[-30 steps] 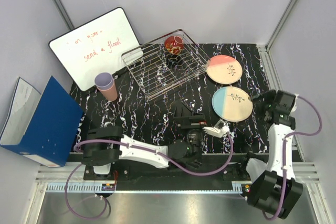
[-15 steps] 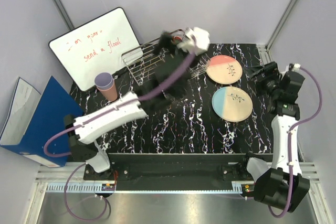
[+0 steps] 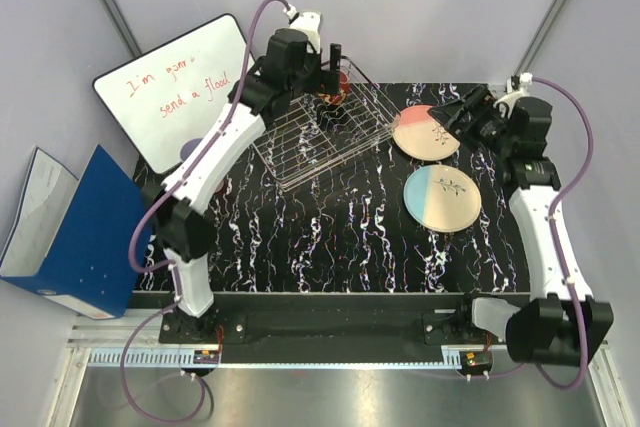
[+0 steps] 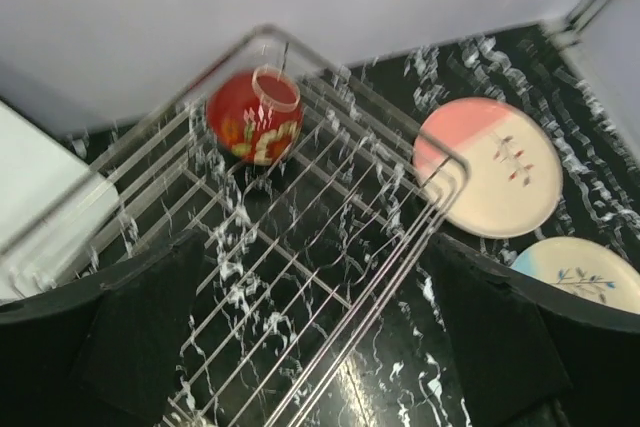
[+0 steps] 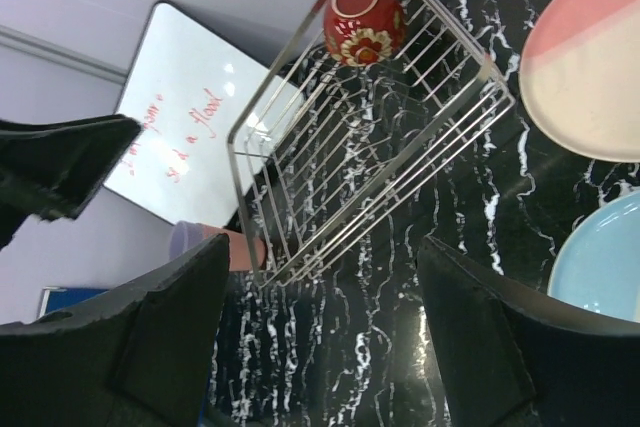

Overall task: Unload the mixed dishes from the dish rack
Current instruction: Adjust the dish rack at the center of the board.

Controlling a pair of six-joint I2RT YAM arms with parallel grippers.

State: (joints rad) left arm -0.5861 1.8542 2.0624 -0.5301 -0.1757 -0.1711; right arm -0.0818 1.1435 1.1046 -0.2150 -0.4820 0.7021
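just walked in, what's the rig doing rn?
It is unloading the dish rack. The left arm reaches over the rack, its hand open above the red bowl, the only dish in there. Both plates, pink/cream and blue/cream, lie on the table to the rack's right, and the cups stand at its other side. The right hand is open and empty near the plates.
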